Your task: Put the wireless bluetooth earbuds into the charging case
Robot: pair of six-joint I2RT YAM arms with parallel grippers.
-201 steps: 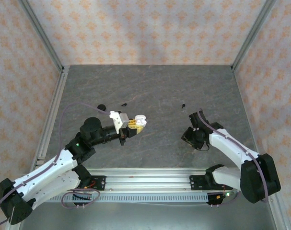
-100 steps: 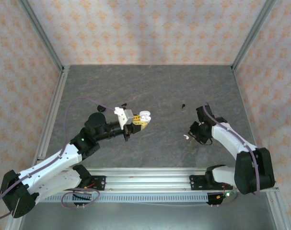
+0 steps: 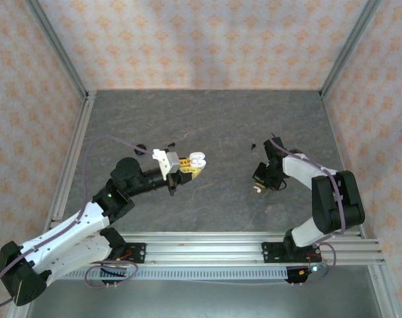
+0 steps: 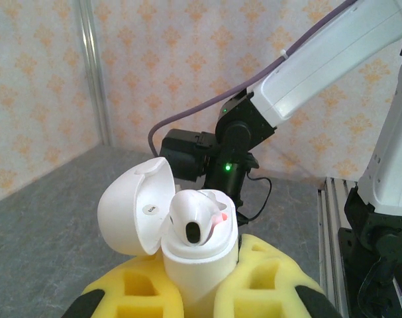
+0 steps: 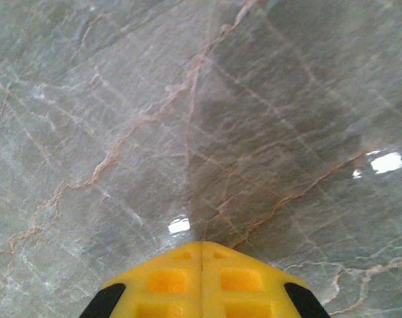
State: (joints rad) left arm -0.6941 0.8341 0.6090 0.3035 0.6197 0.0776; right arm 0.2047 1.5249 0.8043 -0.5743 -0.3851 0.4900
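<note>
Enclosure and work surface, as found.
Grey veined stone-pattern tabletop (image 3: 214, 126), glossy with light reflections; cream walls (image 3: 201, 40) with orange motif on three sides; metal corner posts (image 3: 57, 46); slotted aluminium rail (image 3: 207, 240) along near edge.

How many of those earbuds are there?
4: one white earbud sits in the open case, another white earbud lies on the table right of centre, two black earbuds lie farther back. Others may be hidden.

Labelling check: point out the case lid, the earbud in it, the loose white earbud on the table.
case lid (image 4: 130, 213), left wrist view, middle of lid
earbud in case (image 4: 191, 213), left wrist view, rounded head
loose white earbud (image 3: 256, 189), top view, middle
</note>
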